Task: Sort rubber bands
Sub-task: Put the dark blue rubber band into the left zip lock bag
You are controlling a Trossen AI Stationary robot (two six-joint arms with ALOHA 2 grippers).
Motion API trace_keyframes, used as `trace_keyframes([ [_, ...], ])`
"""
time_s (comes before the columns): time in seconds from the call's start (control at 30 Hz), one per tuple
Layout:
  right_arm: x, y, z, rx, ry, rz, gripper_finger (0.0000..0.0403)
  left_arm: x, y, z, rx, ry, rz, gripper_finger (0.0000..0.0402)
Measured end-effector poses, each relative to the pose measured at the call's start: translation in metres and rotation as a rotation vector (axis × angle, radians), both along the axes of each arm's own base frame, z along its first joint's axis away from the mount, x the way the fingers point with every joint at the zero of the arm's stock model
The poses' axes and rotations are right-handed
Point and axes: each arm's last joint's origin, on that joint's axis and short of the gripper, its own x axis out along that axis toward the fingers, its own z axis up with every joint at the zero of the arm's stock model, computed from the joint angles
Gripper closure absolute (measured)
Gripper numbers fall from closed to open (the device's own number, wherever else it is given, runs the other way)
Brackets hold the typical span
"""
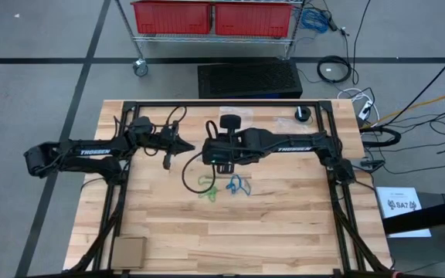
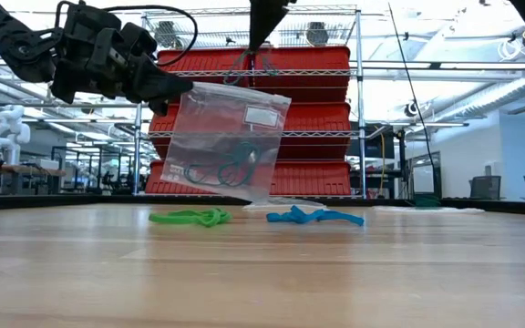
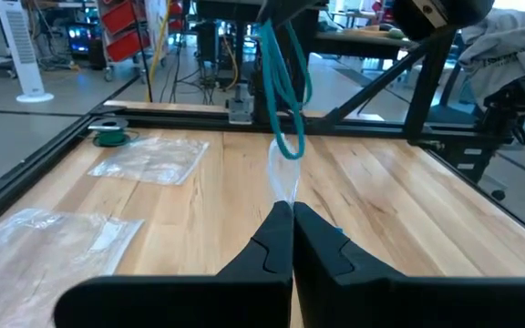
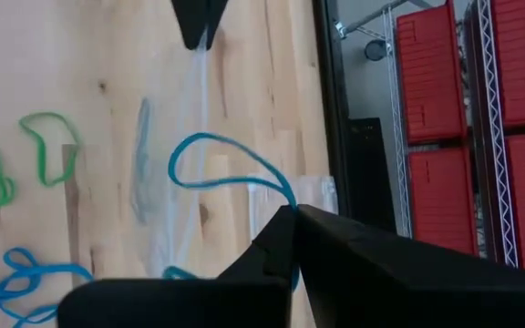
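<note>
Blue rubber band [image 4: 221, 169] pinched in right fingers [image 4: 292, 219], above bag [image 2: 226, 141].

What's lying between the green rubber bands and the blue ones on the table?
Only bare wood, seen in the low view: green rubber bands and blue ones lie apart on the table.

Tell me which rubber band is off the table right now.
The teal band pinched in the right claw, dangling above the held clear bag. The green bands and blue bands lie flat on the wood.
</note>
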Motion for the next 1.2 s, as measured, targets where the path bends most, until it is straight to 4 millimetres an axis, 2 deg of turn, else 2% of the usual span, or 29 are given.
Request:
trace_keyframes([
  [1.03,0.002,-0.011,0.0,-0.025,0.023,0.032,0.0403,0.0,0.0,0.0,-0.003,0.0,0.001,0.0401],
  [1.2,0.004,-0.009,-0.001,0.028,0.019,0.061,0.0403,0.0,0.0,0.0,-0.003,0.0,0.001,0.0401],
])
